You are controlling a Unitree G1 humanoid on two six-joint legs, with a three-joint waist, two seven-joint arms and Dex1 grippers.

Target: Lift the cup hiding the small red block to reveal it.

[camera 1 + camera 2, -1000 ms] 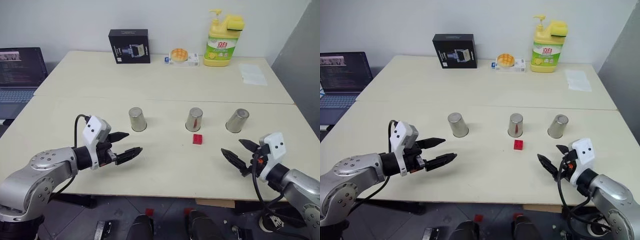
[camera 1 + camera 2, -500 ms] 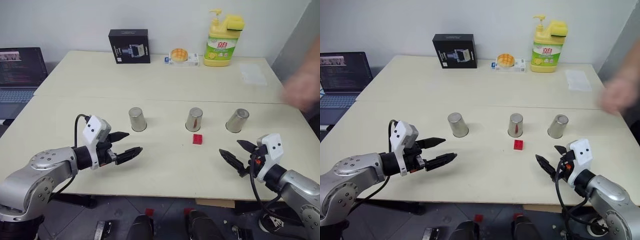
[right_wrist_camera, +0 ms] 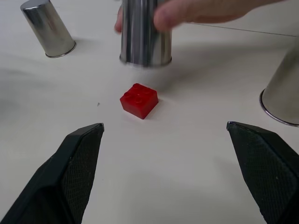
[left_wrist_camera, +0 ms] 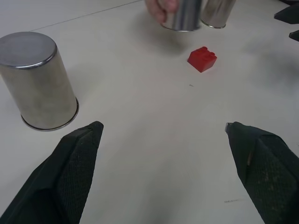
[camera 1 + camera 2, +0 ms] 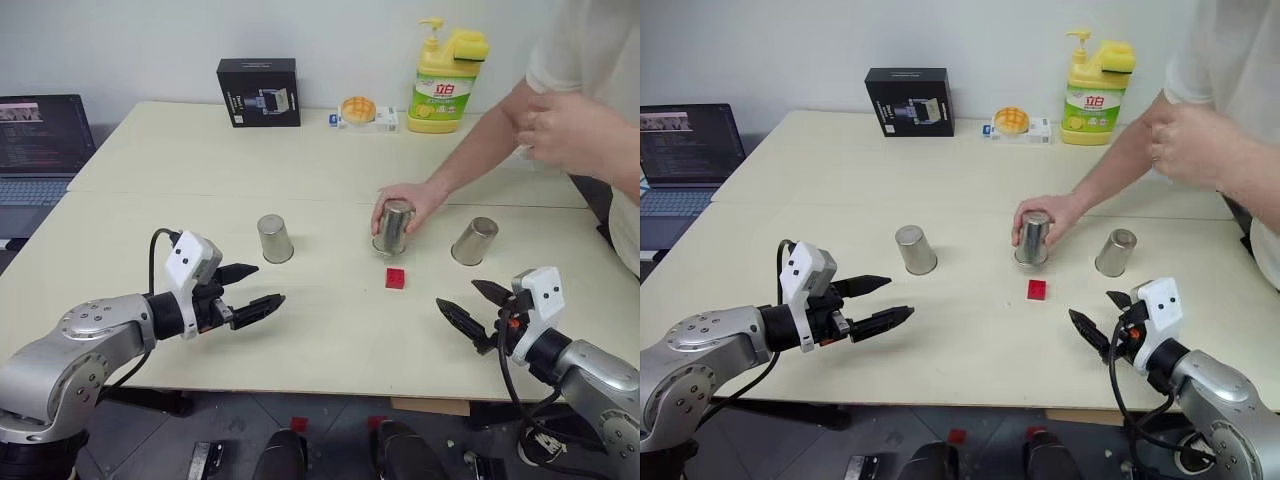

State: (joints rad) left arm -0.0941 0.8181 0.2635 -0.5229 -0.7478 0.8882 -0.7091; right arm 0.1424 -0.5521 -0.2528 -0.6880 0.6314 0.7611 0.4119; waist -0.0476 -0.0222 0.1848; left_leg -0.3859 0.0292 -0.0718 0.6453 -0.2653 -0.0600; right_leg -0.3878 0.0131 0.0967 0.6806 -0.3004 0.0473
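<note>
A person's hand [image 5: 405,203] wraps the middle cup [image 5: 394,226] — your left gripper [image 5: 250,291] and right gripper [image 5: 472,310] both hover low over the table [image 5: 330,340], jaws wide, holding nothing. The small red block [image 5: 396,278] lies bare just before that cup. Your right wrist view shows the block's studs.

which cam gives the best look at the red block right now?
Right wrist view: the red block sits near and unobstructed, studs visible on top. Left wrist view shows it smaller and farther off; both eye views show it tiny, in front of the middle cup.
</note>
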